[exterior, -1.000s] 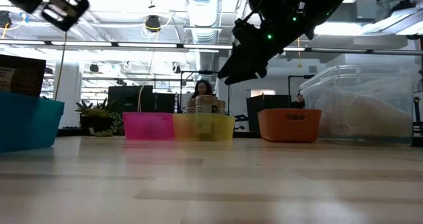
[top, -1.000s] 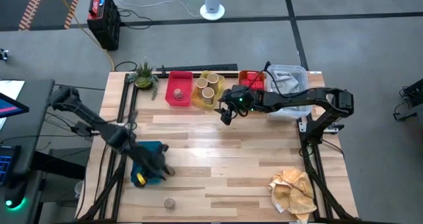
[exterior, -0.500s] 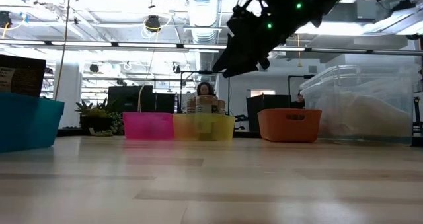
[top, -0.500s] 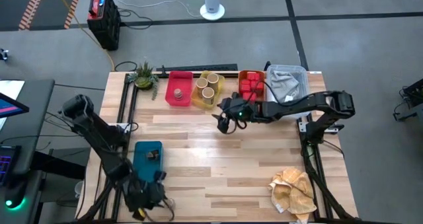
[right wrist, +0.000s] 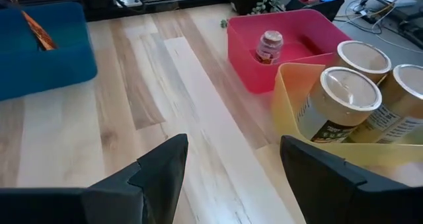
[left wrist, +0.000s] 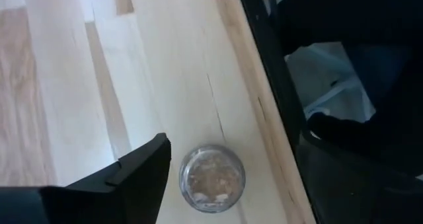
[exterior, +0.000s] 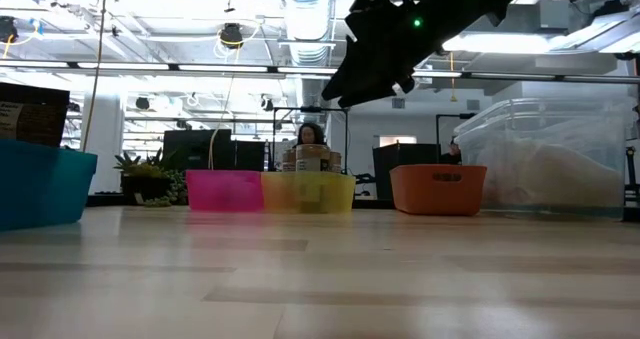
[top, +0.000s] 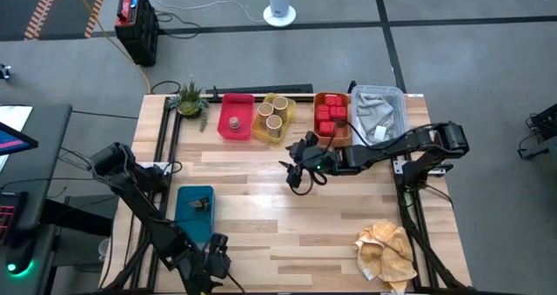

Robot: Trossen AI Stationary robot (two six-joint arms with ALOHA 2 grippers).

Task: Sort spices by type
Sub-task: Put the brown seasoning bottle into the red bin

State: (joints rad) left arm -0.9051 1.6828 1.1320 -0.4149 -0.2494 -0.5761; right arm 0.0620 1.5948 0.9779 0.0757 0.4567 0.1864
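Note:
A small glass jar (left wrist: 211, 178) of brownish spice stands upright on its base near the table's near edge. My left gripper (top: 211, 262) hovers over it, open; one finger (left wrist: 140, 176) stands just beside the jar without touching it. My right gripper (top: 296, 175) hangs open and holding nothing above the table's middle. At the far edge, a pink tray (top: 235, 117) holds one small jar (right wrist: 269, 45), a yellow tray (top: 274, 119) holds tan cylinders (right wrist: 347, 98), and an orange tray (top: 332, 119) holds red blocks. A blue tray (top: 194, 210) lies at the near left.
A clear bin (top: 378, 112) with grey cloth stands at the far right. A crumpled beige cloth (top: 387, 251) lies at the near right. A small plant (top: 189, 99) sits at the far left corner. Bare wood spans the table's middle.
My left gripper has swung from over the blue tray toward the table's near edge and has come down beside the glass jar. My right gripper has drifted from the trays toward the near edge, staying open.

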